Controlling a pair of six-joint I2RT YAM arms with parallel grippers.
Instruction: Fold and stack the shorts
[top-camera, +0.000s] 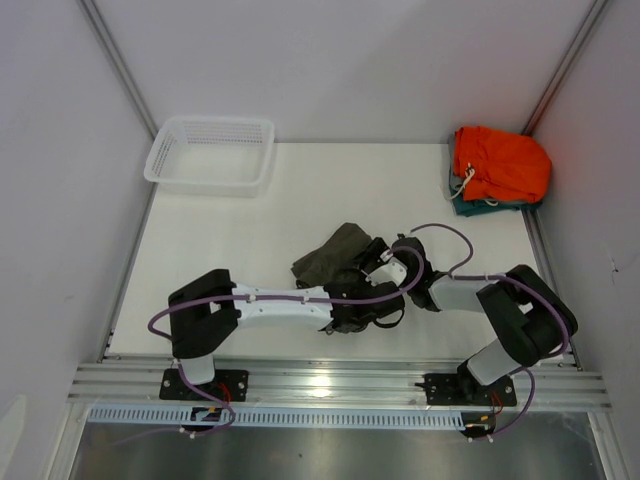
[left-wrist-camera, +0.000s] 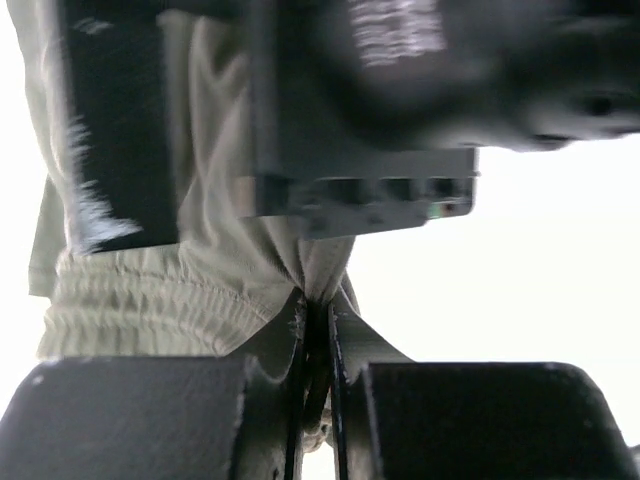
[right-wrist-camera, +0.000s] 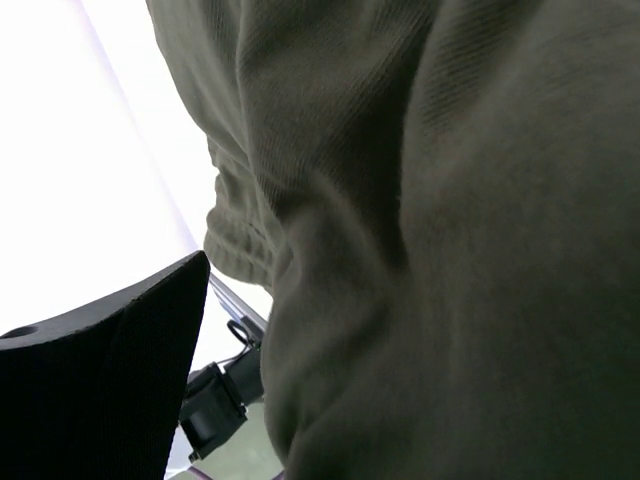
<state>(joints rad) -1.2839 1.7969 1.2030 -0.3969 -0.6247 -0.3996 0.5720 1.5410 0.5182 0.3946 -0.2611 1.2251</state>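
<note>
I'm looking down from the top camera, and the olive-green cloth shorts (top-camera: 338, 255) are lying bunched at the middle of the white table (top-camera: 300, 195), right where both arms are meeting. The heap isn't showing me two clean legs. The part I can see is running on a diagonal, its far tip pointing away from the bases and a little left, and its near end is disappearing under the grippers.

On the left wrist feed, the left gripper (left-wrist-camera: 318, 325) is pinching with its jaws all but together, and a thin fold of the shorts is caught between them. The gathered elastic waistband (left-wrist-camera: 150, 300) is stretching sideways across that view, just left of the pinch, with the cloth rising from it.

The right gripper (top-camera: 384, 263) is sitting at the right edge of the heap with its jaws spread wide and not clamping anything. On its wrist feed, one black finger (right-wrist-camera: 110, 380) is showing at lower left and olive cloth is filling the middle and right, hiding the other finger. I can't tell whether the fabric is touching it.

Farther back, a white plastic mesh basket (top-camera: 210, 152) is sitting at the far left corner. Bright orange shorts (top-camera: 502, 162) are resting on a teal garment (top-camera: 468, 207) at the far right, well apart from the olive pair.
</note>
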